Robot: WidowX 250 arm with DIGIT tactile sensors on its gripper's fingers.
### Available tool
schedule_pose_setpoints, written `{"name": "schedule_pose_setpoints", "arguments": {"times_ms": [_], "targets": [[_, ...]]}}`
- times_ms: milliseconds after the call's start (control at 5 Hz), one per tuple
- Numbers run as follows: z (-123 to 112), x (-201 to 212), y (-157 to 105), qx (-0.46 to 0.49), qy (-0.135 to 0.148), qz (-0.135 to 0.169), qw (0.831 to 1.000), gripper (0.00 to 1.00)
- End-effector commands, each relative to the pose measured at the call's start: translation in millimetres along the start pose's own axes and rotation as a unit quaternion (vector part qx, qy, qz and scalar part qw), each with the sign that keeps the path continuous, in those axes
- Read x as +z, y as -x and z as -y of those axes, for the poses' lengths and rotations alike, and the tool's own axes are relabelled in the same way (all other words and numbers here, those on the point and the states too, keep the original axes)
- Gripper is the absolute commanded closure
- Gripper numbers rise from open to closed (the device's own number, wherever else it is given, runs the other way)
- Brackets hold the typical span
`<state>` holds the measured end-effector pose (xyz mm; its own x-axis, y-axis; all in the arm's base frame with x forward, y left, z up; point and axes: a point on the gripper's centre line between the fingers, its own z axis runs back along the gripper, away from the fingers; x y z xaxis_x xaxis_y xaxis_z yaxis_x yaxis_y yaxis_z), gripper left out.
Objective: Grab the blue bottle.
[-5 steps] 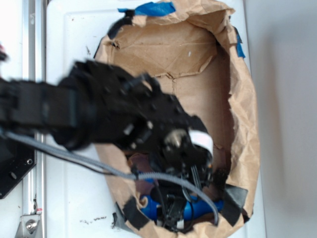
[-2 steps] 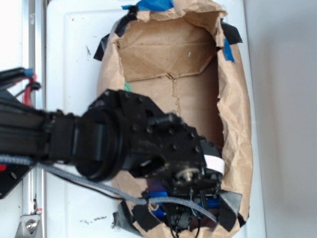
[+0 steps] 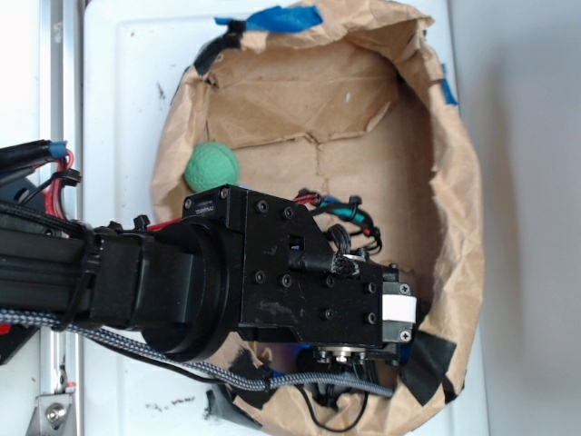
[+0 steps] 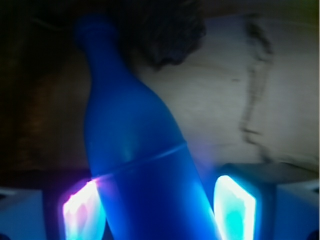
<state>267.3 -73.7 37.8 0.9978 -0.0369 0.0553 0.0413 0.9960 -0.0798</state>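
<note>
In the wrist view the claw (image 4: 159, 207) stands open around the blue bottle (image 4: 140, 150), one glowing finger pad (image 4: 82, 212) at the left against or just beside the wide body and the other at the right, with a narrow gap showing between that pad and the plastic. Whether the left pad actually touches cannot be told through the glare. The bottle lies between the fingers with its body nearest the claw and its narrow neck pointing away, tilted a little toward the upper left. By this showing the approach looks done and what is left is to shut the fingers on the body and lift; no firm hold is visible yet. Just beyond the neck sits a dark, ragged lump (image 4: 160, 30) that cannot be identified, beside the neck but clear of the fingers. In the exterior view the arm's black wrist housing (image 3: 300, 282) hides the bottle almost wholly. Farther off, a green ball (image 3: 212, 167) rests well apart from the claw inside the brown paper-lined bin (image 3: 454, 182), whose crumpled walls rise close around the claw and could crowd the lift.
</note>
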Motion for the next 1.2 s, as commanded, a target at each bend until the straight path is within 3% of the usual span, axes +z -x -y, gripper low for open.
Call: {"name": "schedule_pose_setpoints", "arguments": {"times_ms": [0, 200, 600, 800, 1000], "targets": [[-10, 27, -1, 0.016, 0.018, 0.039, 0.999, 1.00], [-19, 46, 4, 0.022, 0.027, 0.047, 0.998, 1.00], [-59, 138, -10, 0.027, 0.067, 0.085, 0.994, 1.00], [-71, 166, -14, 0.039, 0.082, 0.097, 0.991, 1.00], [-70, 168, -14, 0.045, 0.092, 0.101, 0.990, 1.00]]}}
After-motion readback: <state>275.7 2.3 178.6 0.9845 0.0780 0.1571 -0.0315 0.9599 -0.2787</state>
